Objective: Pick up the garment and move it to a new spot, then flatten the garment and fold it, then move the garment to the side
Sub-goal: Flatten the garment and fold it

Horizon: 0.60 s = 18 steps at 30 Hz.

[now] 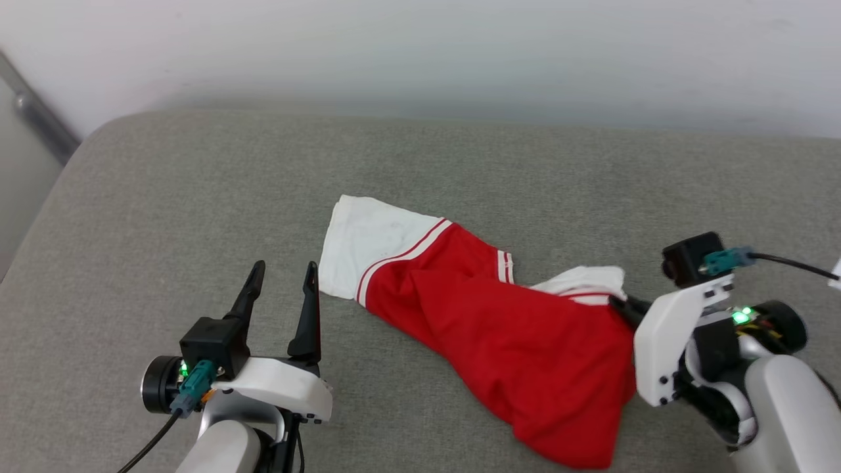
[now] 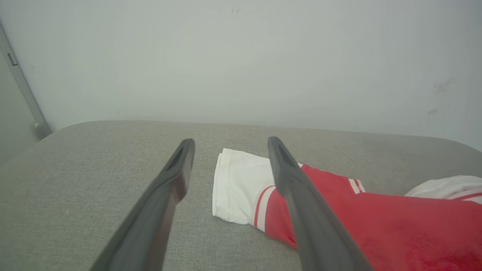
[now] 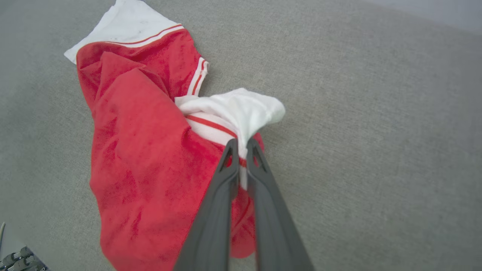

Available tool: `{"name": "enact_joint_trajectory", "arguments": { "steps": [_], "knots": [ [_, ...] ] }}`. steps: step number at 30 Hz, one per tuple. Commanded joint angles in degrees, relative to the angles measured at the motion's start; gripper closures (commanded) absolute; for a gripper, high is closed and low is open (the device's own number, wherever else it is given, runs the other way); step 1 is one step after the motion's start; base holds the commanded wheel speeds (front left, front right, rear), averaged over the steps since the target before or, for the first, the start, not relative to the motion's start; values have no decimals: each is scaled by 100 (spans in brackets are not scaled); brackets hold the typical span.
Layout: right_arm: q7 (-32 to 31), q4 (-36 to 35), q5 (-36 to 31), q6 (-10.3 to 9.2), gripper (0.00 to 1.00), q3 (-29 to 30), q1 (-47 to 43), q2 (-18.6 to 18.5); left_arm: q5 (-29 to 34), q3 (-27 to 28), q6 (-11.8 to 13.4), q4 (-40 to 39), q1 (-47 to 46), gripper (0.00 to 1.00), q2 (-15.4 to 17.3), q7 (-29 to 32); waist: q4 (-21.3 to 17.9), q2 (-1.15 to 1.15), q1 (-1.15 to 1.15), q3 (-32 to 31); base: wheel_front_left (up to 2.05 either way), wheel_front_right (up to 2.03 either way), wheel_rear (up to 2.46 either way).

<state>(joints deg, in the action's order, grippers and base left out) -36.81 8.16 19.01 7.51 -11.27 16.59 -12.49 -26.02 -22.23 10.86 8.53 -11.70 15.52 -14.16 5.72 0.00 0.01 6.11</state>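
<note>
The garment, a red T-shirt with white sleeves and red-white stripe trim, lies crumpled on the grey cushion. One white sleeve spreads flat at its far left end. My right gripper is shut on the garment, pinching the bunched white sleeve at its right end; in the head view its fingers are mostly hidden by the wrist. My left gripper stands open just left of the flat sleeve, nothing between its fingers. The left wrist view shows that sleeve between and beyond the left gripper.
A pale wall rises behind the cushion's far edge. A grey metal rail runs down at the far left corner. Bare cushion lies on all sides of the shirt.
</note>
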Motion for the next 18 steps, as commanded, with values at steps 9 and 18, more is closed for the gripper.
{"name": "enact_joint_trajectory", "arguments": {
  "steps": [9,18],
  "knots": [
    [598,-559,-748,-3,100,1630,-546,230,-66,37,68,-36,72,0,36,-17,-313,0,-1,-148,0,0,0],
    [1262,540,-936,-3,54,2843,-1647,911,-147,-5,57,-7,133,0,22,58,-396,0,-1,-188,0,0,0]
  ]
}}
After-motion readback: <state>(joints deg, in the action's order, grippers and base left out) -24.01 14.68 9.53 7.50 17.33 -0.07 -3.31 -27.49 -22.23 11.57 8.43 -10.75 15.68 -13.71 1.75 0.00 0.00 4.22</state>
